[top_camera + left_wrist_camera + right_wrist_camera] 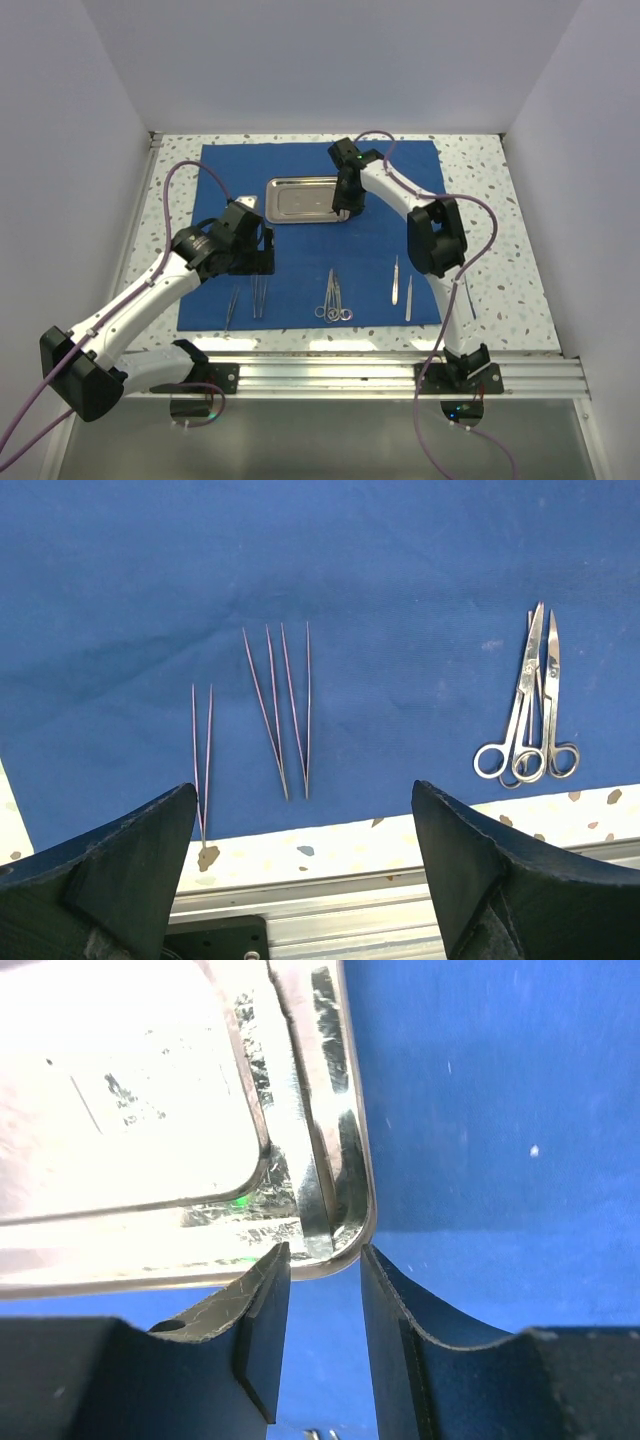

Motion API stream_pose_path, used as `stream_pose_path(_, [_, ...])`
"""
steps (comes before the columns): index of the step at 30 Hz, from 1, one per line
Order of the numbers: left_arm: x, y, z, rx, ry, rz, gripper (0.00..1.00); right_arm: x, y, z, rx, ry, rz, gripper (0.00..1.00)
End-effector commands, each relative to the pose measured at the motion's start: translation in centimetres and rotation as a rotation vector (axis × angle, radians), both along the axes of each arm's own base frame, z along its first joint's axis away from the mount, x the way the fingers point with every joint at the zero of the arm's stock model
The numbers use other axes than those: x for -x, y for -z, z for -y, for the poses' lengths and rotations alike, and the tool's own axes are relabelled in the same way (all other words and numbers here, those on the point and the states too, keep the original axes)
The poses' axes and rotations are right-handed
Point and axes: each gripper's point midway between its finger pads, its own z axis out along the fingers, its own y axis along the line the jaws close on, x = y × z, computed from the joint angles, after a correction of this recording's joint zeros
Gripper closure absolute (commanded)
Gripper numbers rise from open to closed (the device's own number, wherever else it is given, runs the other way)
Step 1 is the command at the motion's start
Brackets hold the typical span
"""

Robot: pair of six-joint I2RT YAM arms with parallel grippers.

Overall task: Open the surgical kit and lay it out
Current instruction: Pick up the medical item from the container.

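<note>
The royal-blue cloth wrap lies spread flat on the table. The shiny steel tray sits on its far middle with a slim metal instrument along its right side. Along the near edge lie thin tweezers, two more tweezers, ring-handled scissors and two slim instruments. My left gripper hovers wide open above the left tweezers with nothing between its fingers. My right gripper is partly open at the tray's right near corner. Its fingertips straddle that rounded corner.
The cloth's near edge stops just short of the speckled table's front and an aluminium rail. Purple cables loop over the right side of the cloth. White walls enclose the table.
</note>
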Motion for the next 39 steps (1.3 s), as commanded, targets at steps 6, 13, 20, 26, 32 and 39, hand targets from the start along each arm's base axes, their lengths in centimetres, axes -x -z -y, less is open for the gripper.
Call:
stream_pose_path(6, [-0.8,-0.3,-0.3,-0.003,-0.007,0.041,0.08,-2.6,-0.2,-1.0,0.005,0.023,0.054,0.61])
stream_pose_path(13, [-0.7,-0.2,-0.7,-0.011,-0.022,0.040,0.08,-2.3,2.1,-0.7,0.045,0.008,0.022,0.62])
stream_pose_path(20, [-0.8,-0.4,-1.2,-0.019,-0.038,0.052,0.07,0.0,4.3,2.0,0.267,-0.076,-0.057,0.67])
stream_pose_path(26, [-0.9,-0.3,-1.4,-0.018,-0.046,0.053,0.07,3.0,7.8,2.4,0.404,-0.169,-0.180,0.91])
stream_pose_path(32, [-1.0,-0.4,-1.5,-0.021,-0.043,0.058,0.07,3.7,8.2,1.7,0.363,-0.160,-0.196,1.00])
stream_pose_path(39, [-1.4,-0.1,-0.8,-0.004,-0.025,0.048,0.07,-0.6,-1.7,-0.3,0.253,-0.149,0.019,1.00])
